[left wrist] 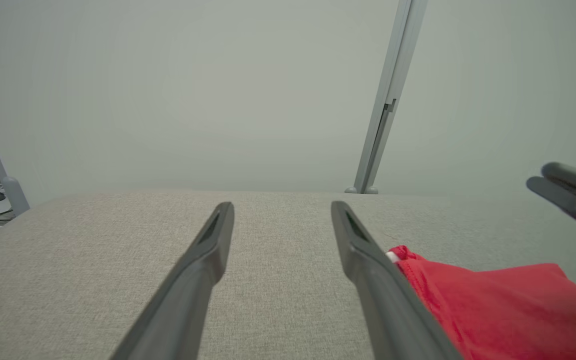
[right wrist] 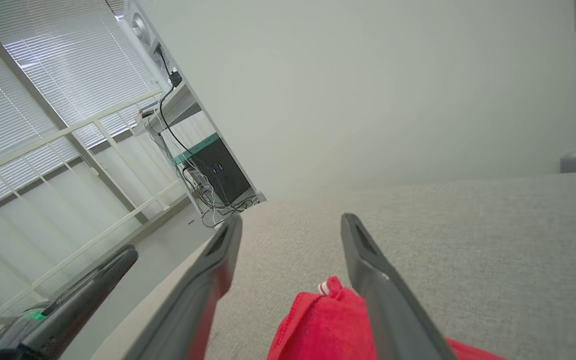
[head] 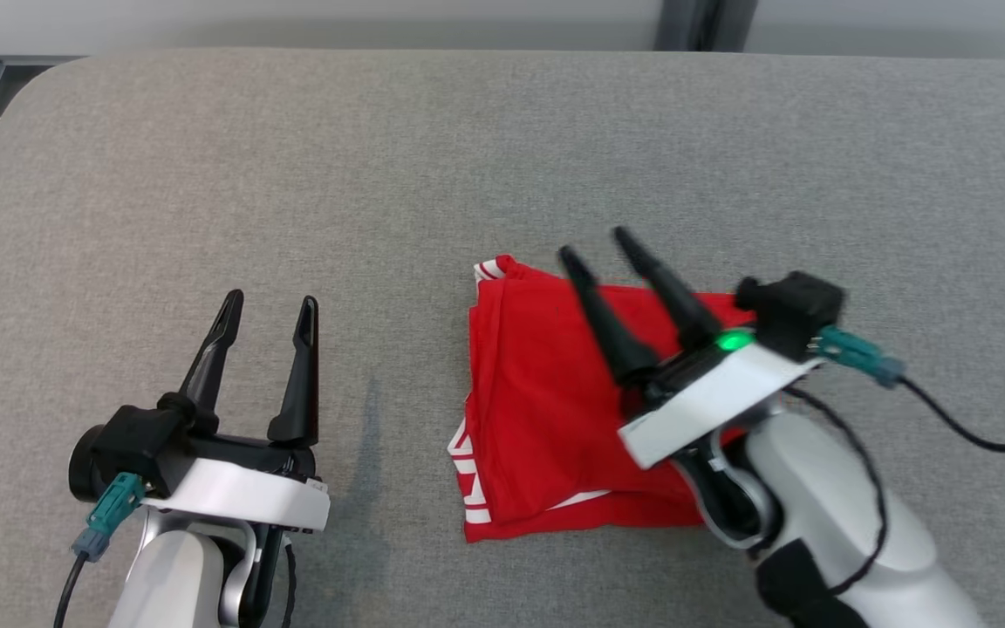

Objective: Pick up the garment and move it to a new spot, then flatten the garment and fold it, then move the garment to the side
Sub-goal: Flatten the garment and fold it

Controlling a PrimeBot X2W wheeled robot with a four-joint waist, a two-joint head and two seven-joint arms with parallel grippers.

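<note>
Folded red garment (head: 546,401) on grey table (head: 380,174), right of centre.
Left tool (head: 271,301) spread beside it; right tool (head: 594,242) spread above it, gripping nothing; white print (head: 468,467) at garment edge, unreadable.

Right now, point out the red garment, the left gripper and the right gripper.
red garment (head: 546,410), head view, on the flat middle of the folded cloth.
left gripper (head: 272,299), head view, midway between its two open fingertips.
right gripper (head: 595,242), head view, midway between its fingertips, over the garment's far edge.
</note>
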